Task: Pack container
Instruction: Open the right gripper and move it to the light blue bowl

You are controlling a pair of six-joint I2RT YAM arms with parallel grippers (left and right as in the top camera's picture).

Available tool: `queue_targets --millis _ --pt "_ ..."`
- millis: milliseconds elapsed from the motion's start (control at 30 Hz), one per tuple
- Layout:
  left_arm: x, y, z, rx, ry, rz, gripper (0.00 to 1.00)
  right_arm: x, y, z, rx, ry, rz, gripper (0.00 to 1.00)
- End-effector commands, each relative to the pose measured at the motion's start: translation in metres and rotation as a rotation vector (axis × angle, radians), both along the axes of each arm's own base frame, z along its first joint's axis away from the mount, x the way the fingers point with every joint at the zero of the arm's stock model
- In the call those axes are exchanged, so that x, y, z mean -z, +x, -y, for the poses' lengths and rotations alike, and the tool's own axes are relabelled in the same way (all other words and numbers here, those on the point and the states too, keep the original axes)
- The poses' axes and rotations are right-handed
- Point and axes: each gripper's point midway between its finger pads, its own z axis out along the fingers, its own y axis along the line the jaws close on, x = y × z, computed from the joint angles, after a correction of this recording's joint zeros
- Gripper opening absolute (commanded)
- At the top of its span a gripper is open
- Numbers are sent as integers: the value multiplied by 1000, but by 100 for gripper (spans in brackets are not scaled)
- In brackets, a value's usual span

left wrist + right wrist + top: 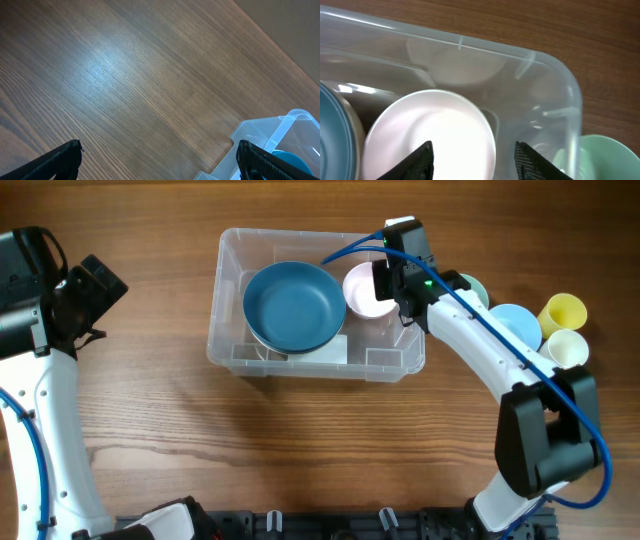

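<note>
The clear plastic container (pixel 225 300) stands at the table's middle back. A large blue bowl (pixel 293 305) lies in it, and a pale pink bowl (pixel 362 292) lies at its right end. My right gripper (pixel 390 285) hovers over the pink bowl's right rim. In the right wrist view its open fingers (pixel 475 160) straddle the rim of the pink bowl (pixel 430 130), inside the container's corner (pixel 540 90). My left gripper (pixel 95 290) is far left, open and empty (pixel 160 160). The container's corner (pixel 260 130) shows at the left wrist view's lower right.
Right of the container stand a mint green bowl (pixel 475 288), a light blue bowl (pixel 515 325), a yellow cup (pixel 562 312) and a cream cup (pixel 567 347). The green bowl (pixel 605 155) sits just outside the container's wall.
</note>
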Motion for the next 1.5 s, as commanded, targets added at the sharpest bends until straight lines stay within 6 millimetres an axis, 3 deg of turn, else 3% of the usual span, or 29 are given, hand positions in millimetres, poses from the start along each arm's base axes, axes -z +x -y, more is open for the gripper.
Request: queue_targets --millis 0,200,333,400,467,567,867,1167,1467 --pt "-8 0 -1 -11 0 22 100 -67 -2 6 33 31 130 54" --pt "-8 0 -1 -11 0 22 100 -121 -44 46 228 49 175 53" --pt "-8 0 -1 -11 1 22 100 -130 -79 82 390 95 129 54" --pt "-8 0 -1 -11 0 22 100 -128 -95 102 477 113 93 59" --pt "-8 0 -1 -11 0 22 100 -121 -113 127 588 135 35 68" --pt "-8 0 -1 -11 1 22 100 -105 -133 155 707 180 -66 71" --pt "-8 0 -1 -11 0 22 100 -66 -146 198 918 338 -150 71" --pt "-8 0 -1 -11 0 22 100 -6 -153 196 1117 521 -165 67" --pt "-8 0 -1 -11 1 22 100 28 -158 205 1224 542 -106 67"
